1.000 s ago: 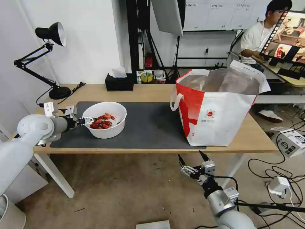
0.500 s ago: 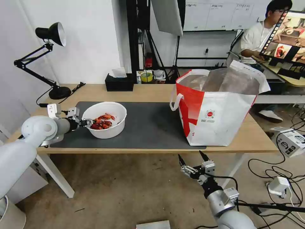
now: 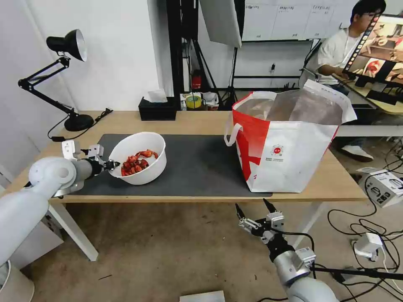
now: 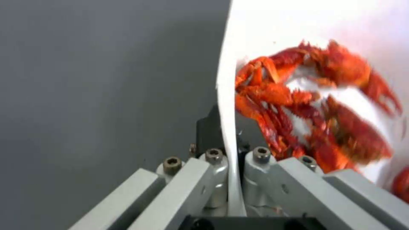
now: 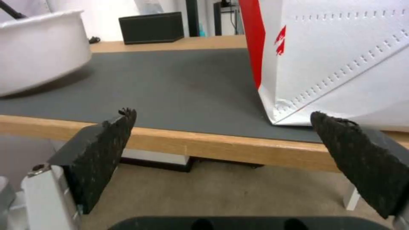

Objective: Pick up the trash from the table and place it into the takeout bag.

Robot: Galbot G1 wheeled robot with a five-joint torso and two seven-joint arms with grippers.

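2 grippers show. The left gripper (image 3: 112,164) is clamped on the near-left rim of the bowl (image 3: 145,145), 1 finger outside the wall and 1 inside, as the left wrist view shows with the thin white rim pinched between the metal fingers (image 4: 213,172). The bowl sits tilted, its gripped side lowered, over the left part of the grey mat (image 3: 197,163) on the table (image 3: 197,121); whether its gripped side touches the mat is hard to tell. Red shells (image 3: 136,161) lie heaped against the gripped side, blurred in the wrist view. The fingertips are hidden behind the rim and the shells.

The left arm reaches in low from the left table edge, forearm about level, wrist pointing at the bowl. The right gripper (image 3: 254,208) hangs below the front table edge, under the bag (image 3: 289,155), spread wide and holding nothing, its 2 black pads (image 5: 106,140) pointing up toward the table. The bag stands upright on the right of the table, mouth open, well apart from the bowl; its inside is partly cut off by the foil wall.
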